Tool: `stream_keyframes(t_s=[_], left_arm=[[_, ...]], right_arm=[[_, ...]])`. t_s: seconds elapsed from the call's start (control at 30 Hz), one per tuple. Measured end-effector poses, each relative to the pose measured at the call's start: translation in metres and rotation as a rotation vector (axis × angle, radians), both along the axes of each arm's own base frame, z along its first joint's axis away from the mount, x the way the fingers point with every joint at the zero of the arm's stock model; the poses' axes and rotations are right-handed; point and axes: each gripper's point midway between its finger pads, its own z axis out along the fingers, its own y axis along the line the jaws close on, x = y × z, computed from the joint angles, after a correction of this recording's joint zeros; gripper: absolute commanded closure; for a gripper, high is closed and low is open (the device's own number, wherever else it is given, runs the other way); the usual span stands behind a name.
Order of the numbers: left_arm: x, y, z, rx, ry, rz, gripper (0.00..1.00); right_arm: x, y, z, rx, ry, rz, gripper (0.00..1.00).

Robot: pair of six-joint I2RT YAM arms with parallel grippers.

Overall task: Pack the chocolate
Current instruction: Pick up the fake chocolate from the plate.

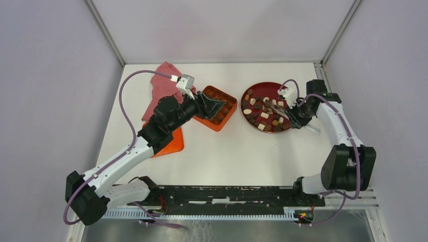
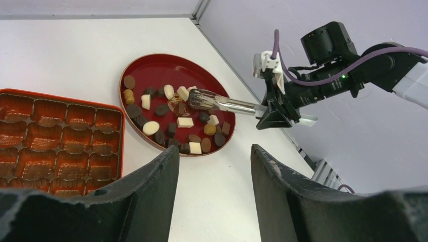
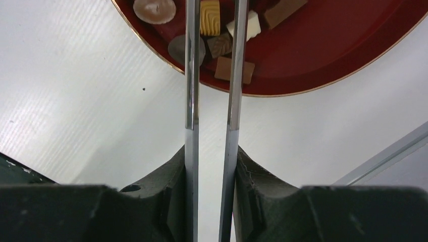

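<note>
The chocolate (image 1: pixel 264 115) is several small dark, light brown and cream pieces on the dark red round plate (image 1: pixel 262 85). It also shows in the left wrist view (image 2: pixel 185 122) and the right wrist view (image 3: pixel 210 17). My right gripper (image 1: pixel 295 117) (image 3: pixel 211 156) is shut on metal tongs (image 1: pixel 277 110) (image 3: pixel 191 75), whose tips reach over the plate's middle (image 2: pixel 202 98). I cannot tell if the tips hold a piece. The orange gridded box (image 1: pixel 226 112) (image 2: pixel 60 136) shows only empty cups. My left gripper (image 1: pixel 212 107) (image 2: pixel 214 156) is open and empty above the box.
A red cloth (image 1: pixel 164 85) lies at the back left behind the box. An orange lid (image 1: pixel 169 141) lies under my left arm. The plate (image 2: pixel 166 68) sits near the right wall and its metal rail (image 1: pixel 323 70).
</note>
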Motion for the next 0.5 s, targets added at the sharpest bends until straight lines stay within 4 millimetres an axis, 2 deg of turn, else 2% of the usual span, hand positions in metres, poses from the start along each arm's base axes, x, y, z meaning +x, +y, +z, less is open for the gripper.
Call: stream_keyframes(t_s=[0.23, 0.4, 0.5], left_arm=[[0.000, -0.001, -0.004, 0.005, 0.006, -0.002, 0.36], [0.002, 0.001, -0.007, 0.014, 0.016, 0.013, 0.23], [0.004, 0.004, -0.011, 0.023, 0.026, 0.034, 0.19]], right_arm=[[-0.014, -0.008, -0.023, -0.034, 0.085, 0.033, 0.65], [-0.016, -0.012, -0.029, -0.053, 0.109, 0.053, 0.63], [-0.016, -0.014, -0.034, -0.067, 0.127, 0.059, 0.62]])
